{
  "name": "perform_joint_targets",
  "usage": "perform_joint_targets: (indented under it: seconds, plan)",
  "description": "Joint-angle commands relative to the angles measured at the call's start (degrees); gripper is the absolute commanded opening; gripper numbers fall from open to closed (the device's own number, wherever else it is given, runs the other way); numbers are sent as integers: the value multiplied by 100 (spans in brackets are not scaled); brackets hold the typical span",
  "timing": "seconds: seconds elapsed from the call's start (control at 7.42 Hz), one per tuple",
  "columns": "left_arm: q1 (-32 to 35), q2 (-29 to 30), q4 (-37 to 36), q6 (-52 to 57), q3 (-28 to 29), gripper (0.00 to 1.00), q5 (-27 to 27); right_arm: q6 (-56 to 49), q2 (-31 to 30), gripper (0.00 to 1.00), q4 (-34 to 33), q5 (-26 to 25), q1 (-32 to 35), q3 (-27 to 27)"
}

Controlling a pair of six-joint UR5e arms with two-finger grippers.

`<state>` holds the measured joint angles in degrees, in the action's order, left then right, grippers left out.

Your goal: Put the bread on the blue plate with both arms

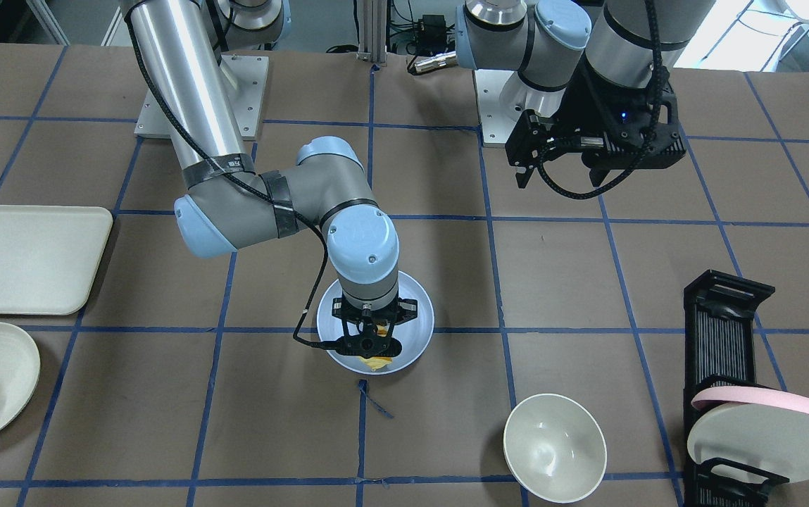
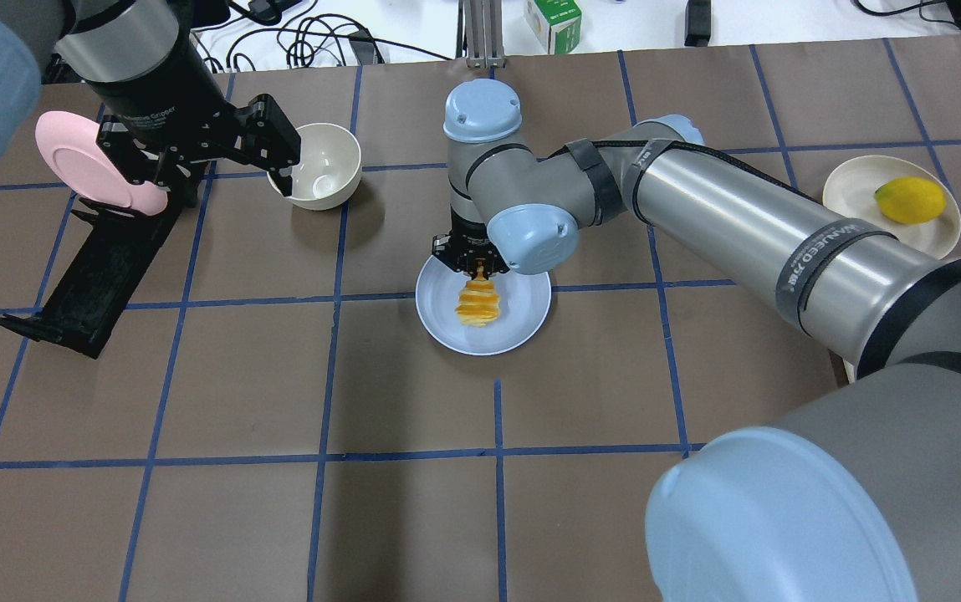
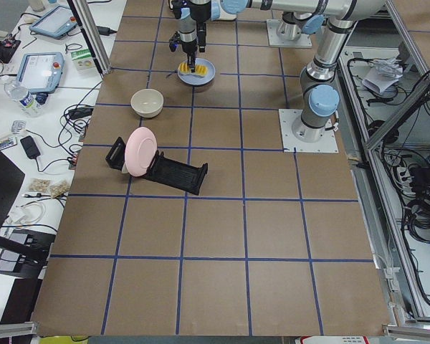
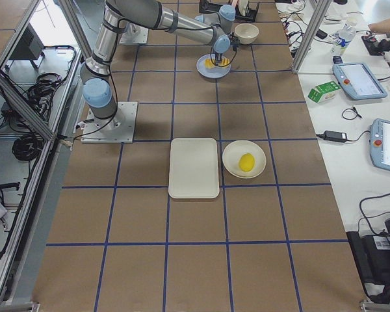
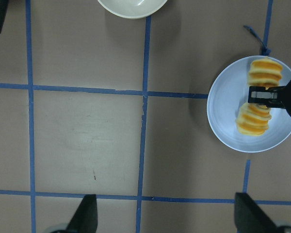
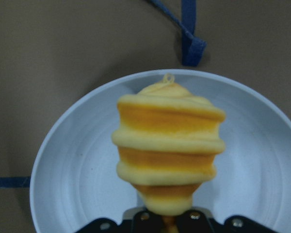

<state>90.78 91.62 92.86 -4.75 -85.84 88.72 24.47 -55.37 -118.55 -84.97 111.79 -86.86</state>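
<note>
The right arm's black two-finger gripper (image 2: pixel 477 267) stood straight down over the round pale-blue matte plate (image 6: pixel 63 184), jaws pinched on the ridged golden-orange and pale-yellow bread loaf (image 6: pixel 169 155). Bread was inside the plate rim, on it or just above (contact not clear). The left arm's black gripper (image 1: pixel 557 176) hung high, fingers spread wide, holding nothing. It was well apart from the plate, near the deep off-white bowl (image 2: pixel 325 167).

Risks, as I judged them:
- The soft loaf could cling to one pad when the jaws part, then get dragged or tipped as the wrist rises. A sideways nudge could roll it toward the rim.
- The end nearest the operators sat close to the rim, so a small slide could leave it overhanging.
- If the left arm came in to help, it could clip the right arm, which covered much of the plate.

Long axis ran across the plate's middle, robot side to operators' side, ridges crosswise. Far end pointed at the curl of blue tape (image 6: pixel 191 48) just beyond the rim. Left wrist view showed loaf on both sides of a finger, so the grip looked mid-length, not certain.
</note>
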Motion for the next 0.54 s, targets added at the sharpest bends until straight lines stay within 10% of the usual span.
perform_joint_targets:
  seconds: [0.0, 0.13, 0.4]
  plan:
    - [-8, 5, -31, 0, -3, 100, 5, 14, 0, 34, 25, -37, 1, -41]
    - [-8, -4, -31, 0, -3, 100, 5, 14, 0, 80, 7, -37, 1, -41]
    - [-8, -4, -40, 0, -11, 100, 5, -39, 0, 100, 33, -37, -16, 28]
